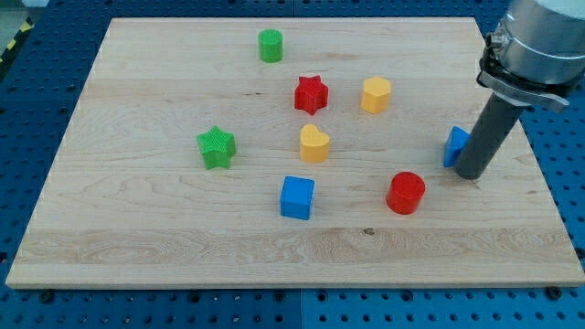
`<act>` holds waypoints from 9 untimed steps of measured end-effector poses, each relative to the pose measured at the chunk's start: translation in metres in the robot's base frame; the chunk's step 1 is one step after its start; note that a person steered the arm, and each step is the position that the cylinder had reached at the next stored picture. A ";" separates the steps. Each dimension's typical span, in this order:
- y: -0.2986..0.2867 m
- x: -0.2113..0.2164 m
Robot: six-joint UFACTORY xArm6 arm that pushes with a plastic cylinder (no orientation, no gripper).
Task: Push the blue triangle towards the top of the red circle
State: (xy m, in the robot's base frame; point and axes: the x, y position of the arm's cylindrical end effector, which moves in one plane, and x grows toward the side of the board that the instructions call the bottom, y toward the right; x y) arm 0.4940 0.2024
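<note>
The blue triangle [454,146] lies near the board's right edge, partly hidden behind my rod. My tip [473,175] rests on the board right against the triangle's right side, slightly below it. The red circle [405,193] lies down and to the left of the triangle, a short gap away, and to the left of my tip.
On the wooden board [137,238] also lie a blue cube [297,197], a yellow heart [313,143], a yellow hexagon [375,94], a red star [311,94], a green star [217,147] and a green cylinder [270,45]. The board's right edge is close to my tip.
</note>
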 end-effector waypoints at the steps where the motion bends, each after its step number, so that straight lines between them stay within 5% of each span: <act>1: 0.006 0.003; 5: 0.048 -0.031; 9: -0.031 -0.026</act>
State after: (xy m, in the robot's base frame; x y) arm 0.4684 0.1713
